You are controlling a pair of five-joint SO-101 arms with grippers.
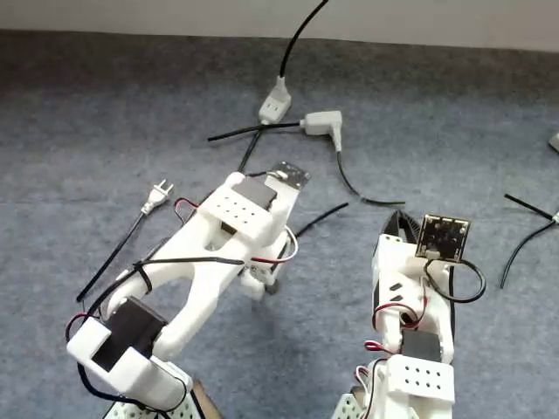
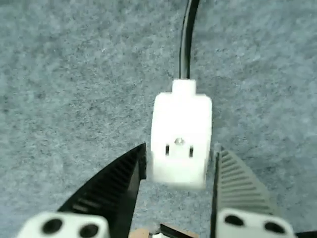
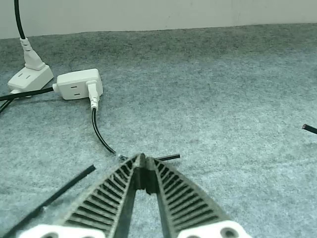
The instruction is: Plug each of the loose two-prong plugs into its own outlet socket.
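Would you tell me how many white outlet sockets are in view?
3. The first socket and second socket lie side by side at the table's far middle; the third socket sits at the left gripper. Others may be hidden.

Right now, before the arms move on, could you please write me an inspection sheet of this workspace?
Surface: grey carpet, flat.
Job's things: first socket and second socket at the far side, both occupied; third socket under the left arm; loose two-prong plug lying beside that arm.
Clutter: small white thing at the edge, cannot identify.
Grippers: left gripper opening around the third socket; right gripper shut, empty.
Cables: black cable trailing from the second socket; more cables beyond the right arm.
Surroundings: pale wall behind the table.
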